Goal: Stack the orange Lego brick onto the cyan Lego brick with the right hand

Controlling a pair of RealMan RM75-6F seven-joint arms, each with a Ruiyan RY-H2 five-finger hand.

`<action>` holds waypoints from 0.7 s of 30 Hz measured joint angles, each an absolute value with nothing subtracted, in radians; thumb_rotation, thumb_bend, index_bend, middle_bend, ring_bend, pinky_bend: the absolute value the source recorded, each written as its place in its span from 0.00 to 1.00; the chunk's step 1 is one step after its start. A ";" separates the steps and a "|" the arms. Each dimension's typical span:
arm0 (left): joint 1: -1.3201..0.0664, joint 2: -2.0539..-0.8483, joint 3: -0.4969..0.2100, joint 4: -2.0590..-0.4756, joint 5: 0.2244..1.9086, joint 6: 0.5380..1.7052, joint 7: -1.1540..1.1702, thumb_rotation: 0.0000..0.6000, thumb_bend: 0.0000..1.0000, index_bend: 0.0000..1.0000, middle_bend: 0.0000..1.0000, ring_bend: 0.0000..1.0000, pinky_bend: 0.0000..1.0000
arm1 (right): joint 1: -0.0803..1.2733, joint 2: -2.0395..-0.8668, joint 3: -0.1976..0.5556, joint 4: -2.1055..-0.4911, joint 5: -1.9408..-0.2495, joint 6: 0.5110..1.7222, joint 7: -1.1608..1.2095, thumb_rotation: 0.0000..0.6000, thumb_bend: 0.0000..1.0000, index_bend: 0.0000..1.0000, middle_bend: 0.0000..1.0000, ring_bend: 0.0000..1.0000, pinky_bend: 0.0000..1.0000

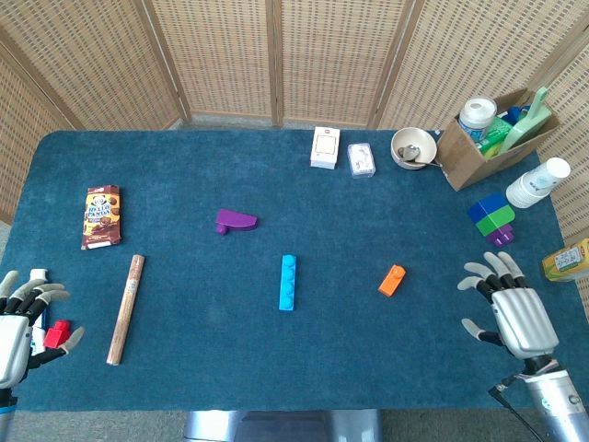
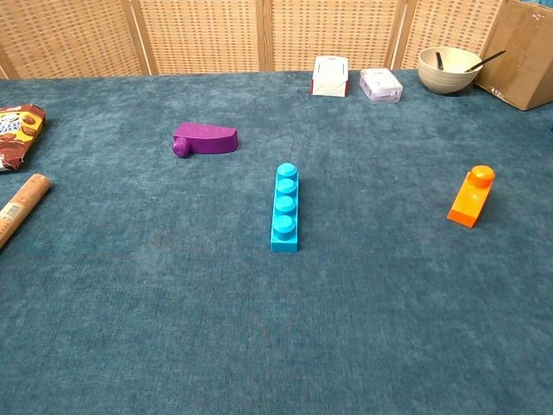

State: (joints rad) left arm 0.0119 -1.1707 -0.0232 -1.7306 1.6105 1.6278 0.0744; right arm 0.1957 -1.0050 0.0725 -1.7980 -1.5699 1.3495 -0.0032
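The orange Lego brick (image 1: pixel 392 280) (image 2: pixel 471 197) lies flat on the blue cloth, right of centre. The long cyan Lego brick (image 1: pixel 288 282) (image 2: pixel 284 207) lies at the middle of the table, studs up, well apart from the orange one. My right hand (image 1: pixel 509 308) hovers near the front right corner, fingers spread, holding nothing, some way right of the orange brick. My left hand (image 1: pixel 18 322) sits at the front left edge, fingers spread, next to a small red block (image 1: pixel 57 332). Neither hand shows in the chest view.
A purple piece (image 1: pixel 236 221) lies left of centre. A wooden stick (image 1: pixel 126 308) and a chocolate packet (image 1: pixel 101 216) sit on the left. Two white boxes (image 1: pixel 325 147), a bowl (image 1: pixel 411 147), a cardboard box (image 1: pixel 492 138), paper cups (image 1: pixel 538 182), stacked blue-green-purple bricks (image 1: pixel 492 219) stand at the back right.
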 measured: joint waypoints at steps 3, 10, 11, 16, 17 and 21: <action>0.004 -1.171 -0.025 -1.735 1.615 1.620 0.074 0.84 0.28 0.36 0.35 0.23 0.01 | 0.228 -0.993 0.080 -1.806 -1.561 1.290 -0.030 1.00 0.18 0.32 0.25 0.10 0.09; -0.004 -1.175 -0.026 -1.735 1.605 1.604 0.074 0.84 0.28 0.36 0.35 0.23 0.01 | 0.345 -0.985 0.109 -1.806 -1.502 1.122 -0.099 1.00 0.19 0.33 0.25 0.10 0.09; -0.006 -1.177 -0.027 -1.735 1.602 1.601 0.074 0.84 0.28 0.36 0.35 0.23 0.01 | 0.361 -0.986 0.115 -1.805 -1.490 1.101 -0.108 1.00 0.19 0.33 0.25 0.10 0.09; -0.013 -1.183 -0.031 -1.734 1.594 1.592 0.077 0.84 0.28 0.36 0.35 0.23 0.01 | 0.445 -1.013 0.143 -1.793 -1.423 0.996 -0.150 1.00 0.18 0.35 0.25 0.10 0.09; -0.014 -1.184 -0.032 -1.733 1.593 1.590 0.078 0.84 0.28 0.36 0.35 0.23 0.01 | 0.458 -1.021 0.146 -1.788 -1.415 0.982 -0.152 1.00 0.18 0.37 0.25 0.10 0.09; -0.022 -1.188 -0.036 -1.733 1.591 1.585 0.079 0.84 0.28 0.36 0.35 0.23 0.00 | 0.503 -1.057 0.154 -1.751 -1.393 0.933 -0.149 1.00 0.19 0.41 0.25 0.10 0.09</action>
